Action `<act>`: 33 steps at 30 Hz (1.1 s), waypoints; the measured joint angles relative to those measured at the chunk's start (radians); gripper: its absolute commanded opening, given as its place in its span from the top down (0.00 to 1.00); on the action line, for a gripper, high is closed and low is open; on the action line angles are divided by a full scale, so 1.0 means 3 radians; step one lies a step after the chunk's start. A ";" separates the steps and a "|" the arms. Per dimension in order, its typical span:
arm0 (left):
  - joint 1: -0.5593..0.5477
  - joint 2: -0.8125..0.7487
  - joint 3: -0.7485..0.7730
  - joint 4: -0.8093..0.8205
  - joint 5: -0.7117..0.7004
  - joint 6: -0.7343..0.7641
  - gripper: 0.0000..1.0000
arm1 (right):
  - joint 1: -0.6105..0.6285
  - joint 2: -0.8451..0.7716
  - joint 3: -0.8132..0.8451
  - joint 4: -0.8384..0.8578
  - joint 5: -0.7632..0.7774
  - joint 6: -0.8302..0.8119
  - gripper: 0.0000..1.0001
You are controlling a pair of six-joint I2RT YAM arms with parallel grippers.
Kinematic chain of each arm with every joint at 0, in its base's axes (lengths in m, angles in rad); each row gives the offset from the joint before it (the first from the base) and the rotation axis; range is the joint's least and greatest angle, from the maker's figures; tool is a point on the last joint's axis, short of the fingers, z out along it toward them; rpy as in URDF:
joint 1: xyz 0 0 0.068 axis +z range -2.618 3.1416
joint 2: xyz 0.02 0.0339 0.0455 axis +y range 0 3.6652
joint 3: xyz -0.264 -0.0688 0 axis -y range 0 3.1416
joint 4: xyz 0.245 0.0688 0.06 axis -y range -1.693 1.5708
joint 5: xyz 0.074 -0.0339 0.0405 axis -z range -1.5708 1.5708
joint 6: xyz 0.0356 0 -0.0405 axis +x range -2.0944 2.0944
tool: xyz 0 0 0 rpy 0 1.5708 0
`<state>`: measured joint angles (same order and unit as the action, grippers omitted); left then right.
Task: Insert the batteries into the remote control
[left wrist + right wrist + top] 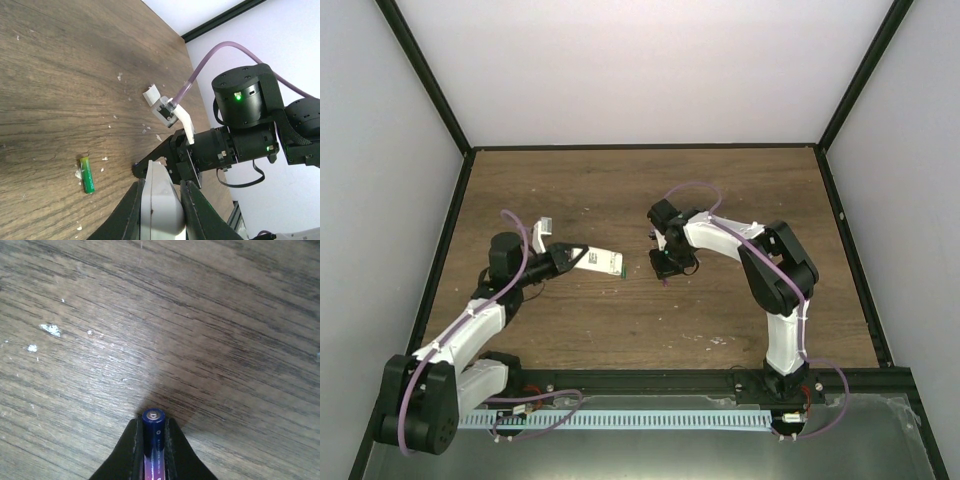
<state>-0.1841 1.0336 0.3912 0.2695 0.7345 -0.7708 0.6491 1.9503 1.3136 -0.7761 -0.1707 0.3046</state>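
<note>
Grips the white remote control [161, 205] in the clenched left gripper [162, 186]. Pinches the purple battery [152, 440] in the closed right gripper [152, 424], near the remote control's free end. Shows the green battery [87, 175] flat on the wooden table [60, 75] beside that end, and a small white piece [151, 94] farther out.

We log a wooden table [60, 60] carrying a green battery [87, 175], white flecks [105, 158] beside it, and a small white piece [151, 94] well apart from it.
</note>
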 measured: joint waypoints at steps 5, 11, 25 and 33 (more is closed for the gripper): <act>-0.0014 0.0056 0.0000 0.0134 -0.0003 -0.0062 1.00 | 0.0000 0.0000 -0.0001 0.0001 0.0005 -0.0029 0.99; -0.0064 0.0070 0.0000 0.0323 -0.0053 -0.0214 1.00 | -0.0052 -0.0005 0.0058 -0.0064 0.0029 -0.0062 0.99; -0.0175 0.0278 0.0046 0.0958 -0.0355 -0.0762 1.00 | -0.0315 -0.0809 0.0974 0.0229 -0.0392 0.0014 0.99; -0.0215 0.0425 0.0151 0.1289 -0.0605 -0.0988 1.00 | -0.0301 -0.0875 0.0660 0.0675 -0.0890 0.0116 0.99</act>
<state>-0.2485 1.1610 0.4366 0.6563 0.5529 -1.0672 0.5587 1.6878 1.5116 -0.5735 -0.4377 0.3393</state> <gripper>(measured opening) 0.172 0.008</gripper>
